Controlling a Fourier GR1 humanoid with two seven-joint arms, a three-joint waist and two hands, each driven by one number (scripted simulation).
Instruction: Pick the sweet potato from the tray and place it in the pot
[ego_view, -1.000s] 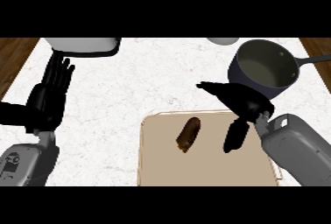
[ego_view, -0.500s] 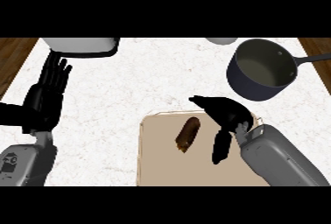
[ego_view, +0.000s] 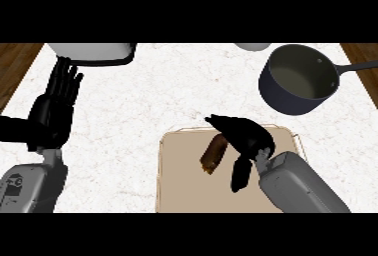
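The brown sweet potato (ego_view: 214, 154) lies on the beige tray (ego_view: 177, 195) at the lower middle of the head view. My right hand (ego_view: 245, 137) hangs over the tray just right of the sweet potato, fingers out past its upper end, thumb pointing down beside it. The hand's edge touches or overlaps the potato, but nothing is curled round it. The dark pot (ego_view: 299, 80) with its long handle stands at the upper right, empty inside. My left hand (ego_view: 55, 107) rests open at the left edge, fingers up.
A white appliance or bowl (ego_view: 92, 51) sits at the top left and a small pale bowl (ego_view: 253, 46) at the top edge. Wooden strips (ego_view: 15, 65) border the white counter on both sides.
My right hand has moved left and down from near the pot onto the tray, ending right beside the sweet potato. The left hand and the potato stayed put.
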